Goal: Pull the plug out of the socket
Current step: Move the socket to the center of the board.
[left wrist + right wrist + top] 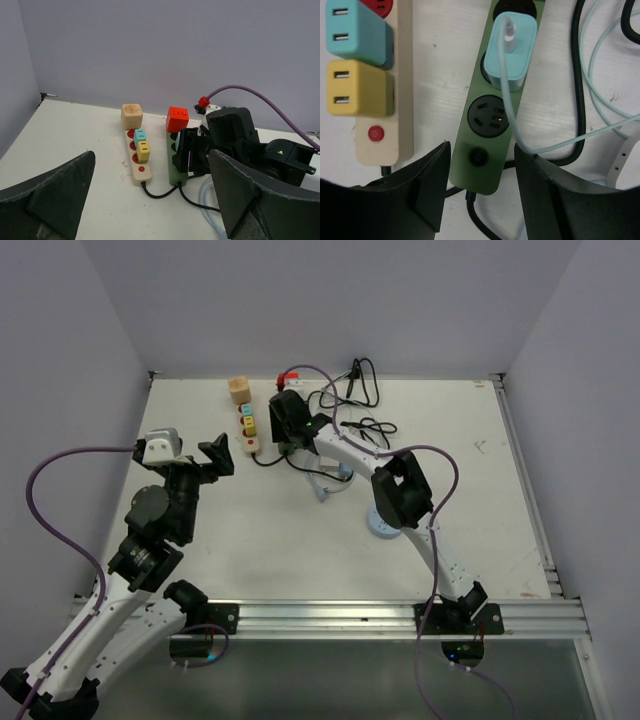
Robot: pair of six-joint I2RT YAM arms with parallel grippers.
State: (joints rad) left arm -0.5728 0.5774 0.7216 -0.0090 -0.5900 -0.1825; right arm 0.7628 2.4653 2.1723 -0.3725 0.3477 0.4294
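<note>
A green power strip (pixel 492 127) lies on the white table, with a light blue plug (pixel 511 50) and its pale cable seated in a socket. My right gripper (pixel 482 195) is open, and its fingers straddle the strip's near end with the switch, just short of the blue plug. In the top view the right gripper (pixel 285 423) hovers over this strip. A beige strip (pixel 402 75) beside it holds a teal plug (pixel 355 30) and a yellow plug (pixel 357 87). My left gripper (pixel 218 455) is open and empty, left of both strips. A red plug (pixel 177 119) sits at the green strip's far end.
A tan wooden cube plug (pixel 132 116) sits at the beige strip's far end. Black cables (pixel 360 390) lie tangled at the back. A pale cable (pixel 330 480) loops beside the right arm, with a round blue-white object (pixel 380 528) near it. Walls enclose the table.
</note>
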